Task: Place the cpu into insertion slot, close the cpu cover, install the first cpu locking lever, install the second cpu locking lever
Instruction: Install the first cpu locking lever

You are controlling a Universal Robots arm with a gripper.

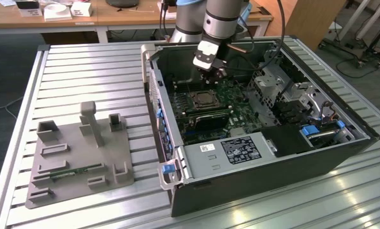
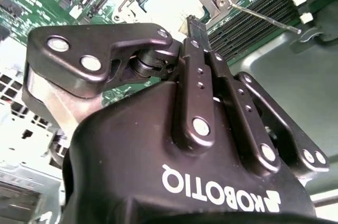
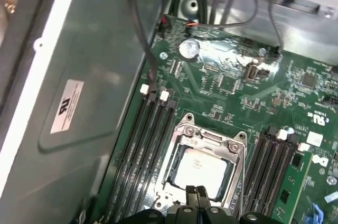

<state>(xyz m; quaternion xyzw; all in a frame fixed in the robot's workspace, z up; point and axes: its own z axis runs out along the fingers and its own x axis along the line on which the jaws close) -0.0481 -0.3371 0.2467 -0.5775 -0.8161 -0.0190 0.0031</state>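
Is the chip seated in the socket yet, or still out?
In: the chip lies flat and square within the metal cover on the green board.

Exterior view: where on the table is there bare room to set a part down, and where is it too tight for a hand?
Bare table lies between the grey fixture and the far desk, and in the strip between the fixture and the open case. Crowded: inside the case, where the gripper hangs near the cpu.

Slatted metal table (image 1: 81, 62), open computer case (image 1: 260, 176) on it — grey fixture plate (image 1: 69, 143) close beside, not touching
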